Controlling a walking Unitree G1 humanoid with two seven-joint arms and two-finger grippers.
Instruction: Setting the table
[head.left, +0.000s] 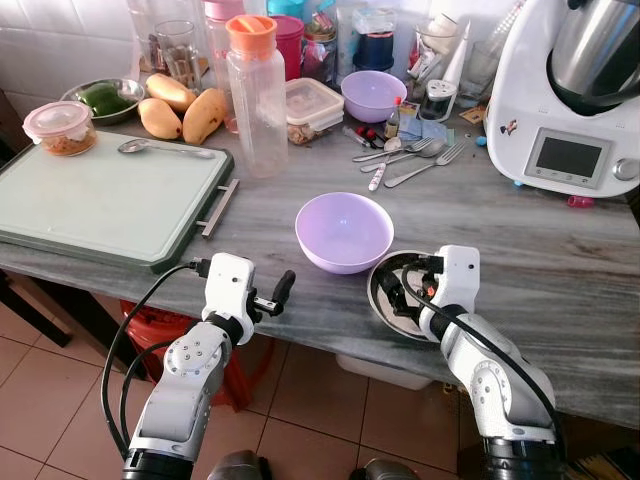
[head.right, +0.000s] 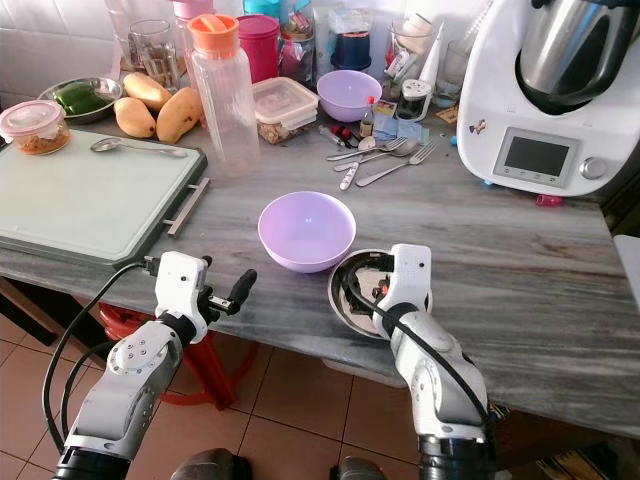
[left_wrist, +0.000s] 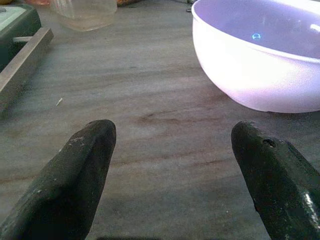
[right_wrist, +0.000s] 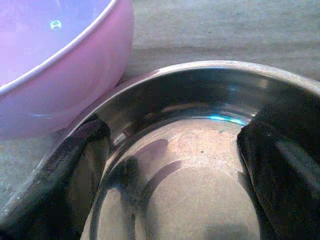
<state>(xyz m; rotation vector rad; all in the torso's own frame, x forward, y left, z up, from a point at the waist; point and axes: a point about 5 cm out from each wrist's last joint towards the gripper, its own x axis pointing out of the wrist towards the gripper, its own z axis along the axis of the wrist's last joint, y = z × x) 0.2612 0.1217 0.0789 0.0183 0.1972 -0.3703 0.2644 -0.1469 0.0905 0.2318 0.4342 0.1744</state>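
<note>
A lilac plastic bowl (head.left: 344, 230) stands empty on the grey wooden table (head.left: 560, 270), near its front edge. Right beside it sits a shallow steel bowl (head.left: 383, 300). My right gripper (head.left: 405, 290) is lowered open at the steel bowl. In the right wrist view one finger (right_wrist: 75, 165) lies at the rim next to the lilac bowl (right_wrist: 55, 65) and the other finger (right_wrist: 282, 170) is inside the steel bowl (right_wrist: 190, 165). My left gripper (head.left: 275, 297) is open and empty at the table's front edge, left of the lilac bowl (left_wrist: 260, 55).
A green cutting board (head.left: 110, 195) with a spoon (head.left: 160, 148) lies at the left. Behind the bowls stand an orange-capped bottle (head.left: 255, 95), loose cutlery (head.left: 410, 155), a second lilac bowl (head.left: 373, 95), mangoes (head.left: 190, 110) and a white kitchen machine (head.left: 570, 90).
</note>
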